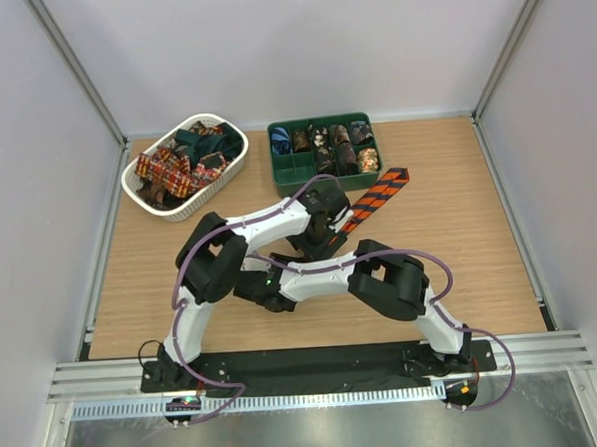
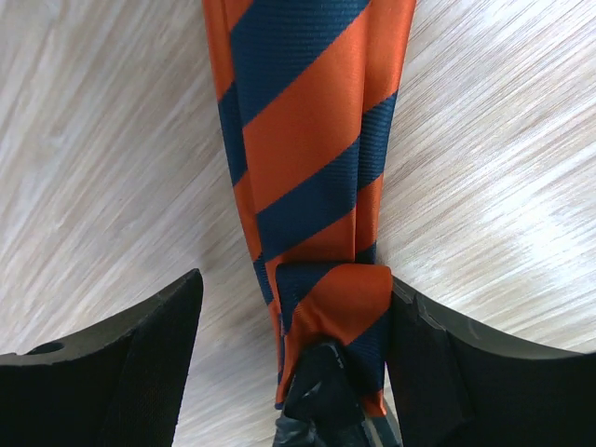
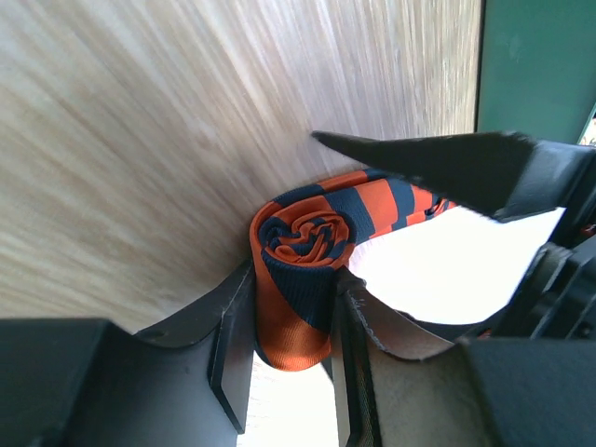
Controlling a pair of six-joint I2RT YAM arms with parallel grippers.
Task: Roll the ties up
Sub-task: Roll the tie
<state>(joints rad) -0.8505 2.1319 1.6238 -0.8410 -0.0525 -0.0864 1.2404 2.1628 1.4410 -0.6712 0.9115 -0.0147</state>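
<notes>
- Rolling is partway: the striped tie (image 1: 384, 192) lies mid-table, its near end wound into a small roll (image 3: 300, 244).
- Our right gripper (image 3: 293, 321) pinches that roll narrowly from both sides.
- Our left gripper (image 2: 293, 289) stands wide, straddling the flat tie and holding nothing.
- Next, we judge, the roll must turn along the loose length without slackening.
- The tray (image 1: 286, 171) sits just beside the tie's far tip; open table (image 1: 479, 234) lies to the right.

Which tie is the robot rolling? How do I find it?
Look at the wooden table, just in front of the green tray. One tie lies stretched out there, its near end rolled up. It alone lies on bare wood, with wide orange and dark stripes.
</notes>
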